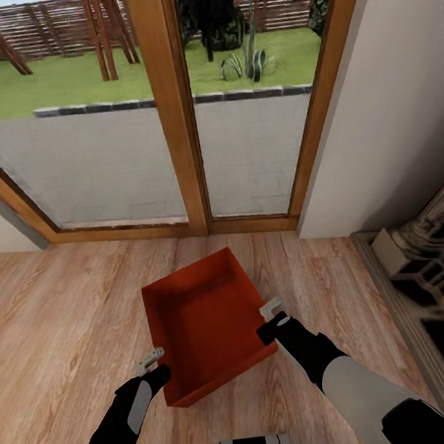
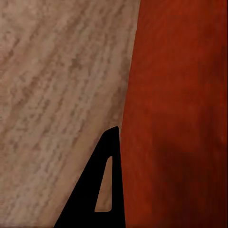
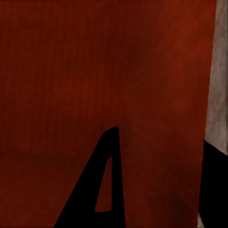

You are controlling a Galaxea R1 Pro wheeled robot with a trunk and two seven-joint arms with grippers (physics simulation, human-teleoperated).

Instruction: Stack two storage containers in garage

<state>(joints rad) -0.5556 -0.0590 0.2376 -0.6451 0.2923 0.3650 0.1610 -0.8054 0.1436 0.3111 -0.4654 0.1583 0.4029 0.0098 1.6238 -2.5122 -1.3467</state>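
Carrying step: one storage container (image 1: 205,321) hangs above the living room's wood floor (image 1: 53,319) (by the glass doors (image 1: 133,122)), left gripper (image 1: 153,366) and right gripper (image 1: 270,319) apparently clamped on opposite walls. Next: drive garageward, level.

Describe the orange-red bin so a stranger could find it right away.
Start at the wood-framed glass doors. Above the plank floor before them hangs the storage container, between both grippers. It is the one orange-red, low-walled, open tray.

- Bin (image 1: 205,321): its near left corner is visible beside the left gripper (image 1: 153,361).
- Both grippers' jaws are closed on the bin's walls.
- Shelving (image 1: 431,259) right of bin: cut off, blurred.
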